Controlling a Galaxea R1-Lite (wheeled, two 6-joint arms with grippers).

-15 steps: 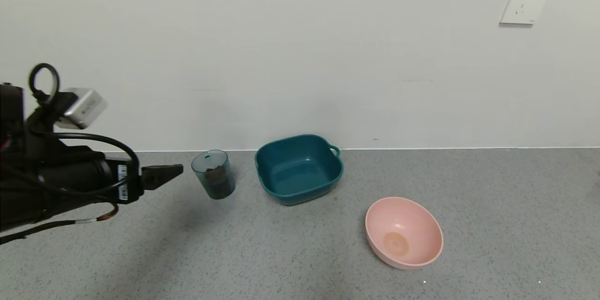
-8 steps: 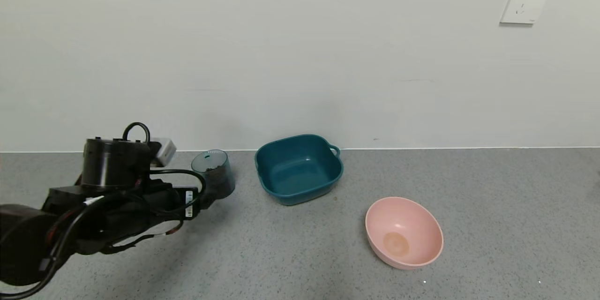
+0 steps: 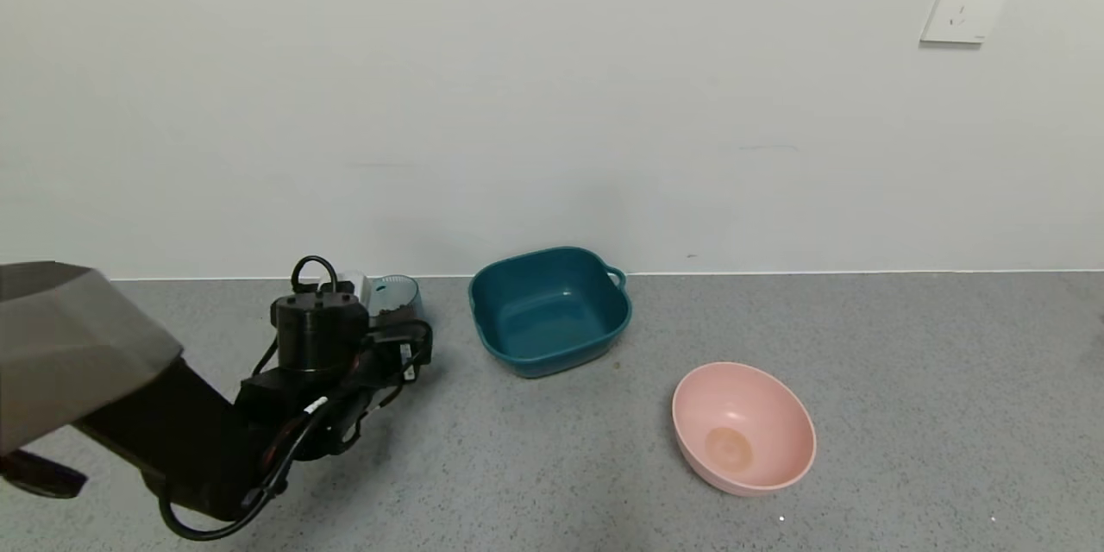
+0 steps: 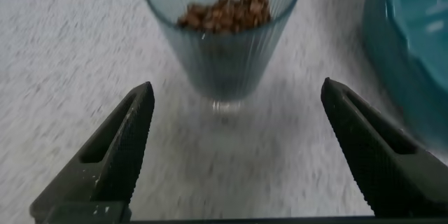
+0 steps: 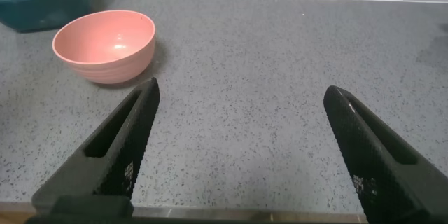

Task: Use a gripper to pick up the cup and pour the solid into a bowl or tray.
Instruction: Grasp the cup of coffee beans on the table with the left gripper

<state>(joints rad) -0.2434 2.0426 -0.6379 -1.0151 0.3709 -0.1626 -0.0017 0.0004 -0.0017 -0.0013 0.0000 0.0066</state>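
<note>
The left hand (image 4: 234, 147) hovers low over the grey surface (image 3: 862, 362) with its two fingers spread wide. The cup (image 4: 222, 35) stands upright just ahead of the gap between them, not yet touched. The brown pellets (image 4: 225, 12) fill it only partway. The teal basin (image 3: 549, 310) stands just beside the cup on its right; the pink bowl (image 3: 743, 428) lies farther right and nearer you.

Your right hand (image 5: 238, 154) is parked well apart, off to the right of the pink bowl, fingers also spread.

Note the risks from here:
- If you advance off-centre, one fingertip is likely to strike the cup wall and tip it, spilling pellets onto the surface.
- The cup is light, tapered plastic; a weak or low grip may let it slip on lifting.
- The basin wall is near the right finger; a wide approach could nudge it.
</note>
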